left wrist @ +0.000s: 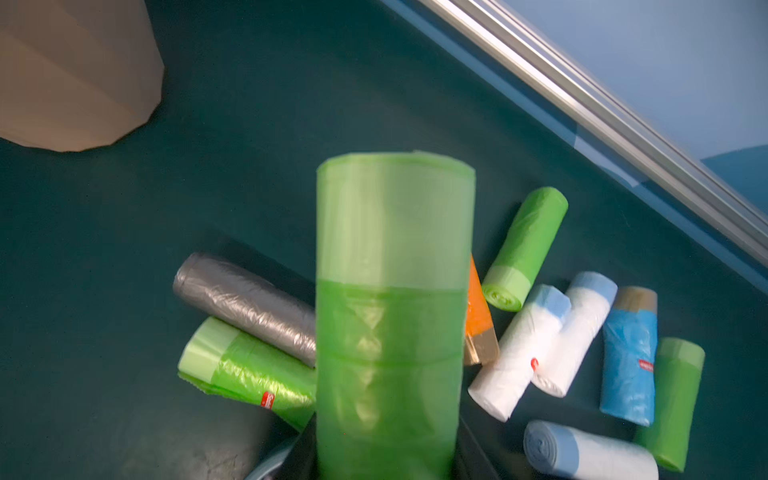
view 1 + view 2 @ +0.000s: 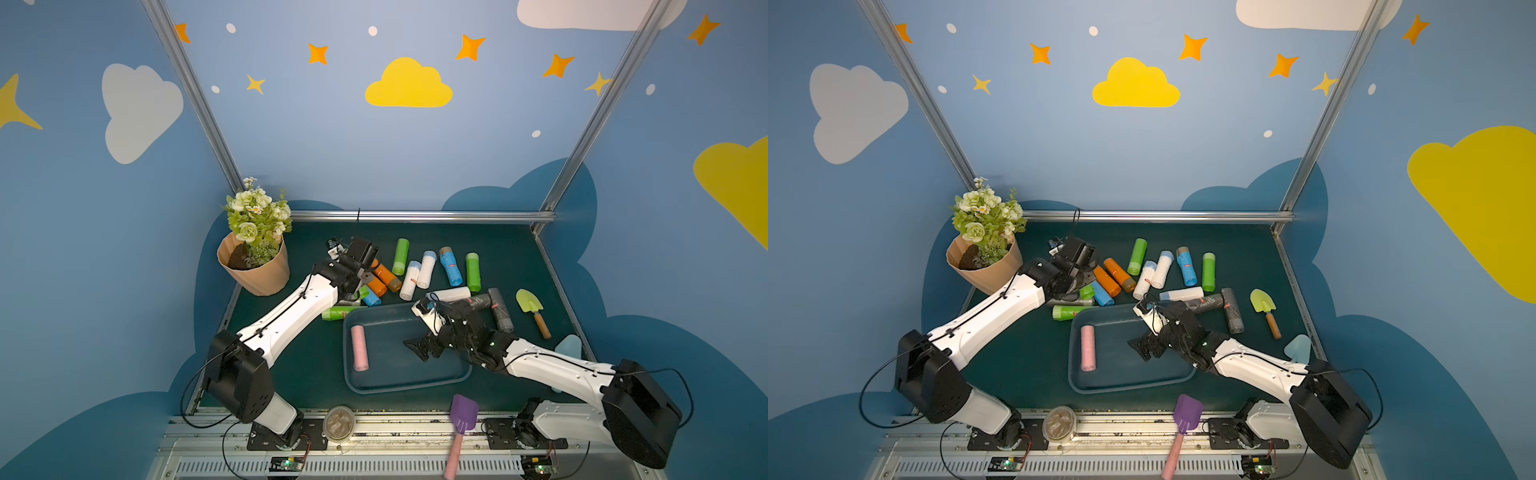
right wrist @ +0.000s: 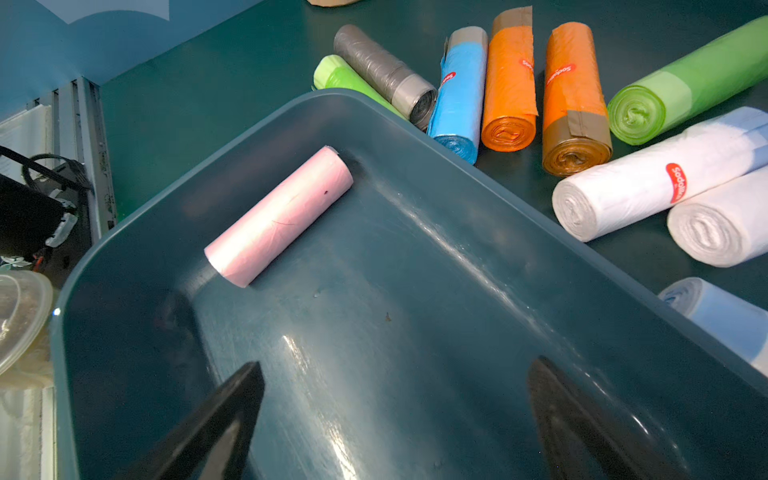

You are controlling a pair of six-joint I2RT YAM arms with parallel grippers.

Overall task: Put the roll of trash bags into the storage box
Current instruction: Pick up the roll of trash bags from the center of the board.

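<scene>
Now: left gripper, clamped on one end of the translucent green trash-bag roll, sits just beyond the far-left corner of the shallow dark-teal plastic storage box; right gripper gapes empty over it.

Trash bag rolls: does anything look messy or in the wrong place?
Yes. Only the pink roll lies in the storage box; most other rolls lie jumbled at all angles on the mat behind it. The purple shovel lies across the front rail, mostly off the mat.

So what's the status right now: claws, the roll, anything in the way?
Left claw shut on green roll, away from storage box. Right claw open, empty, over the box; may crowd the drop. Pink roll lies inside.
</scene>
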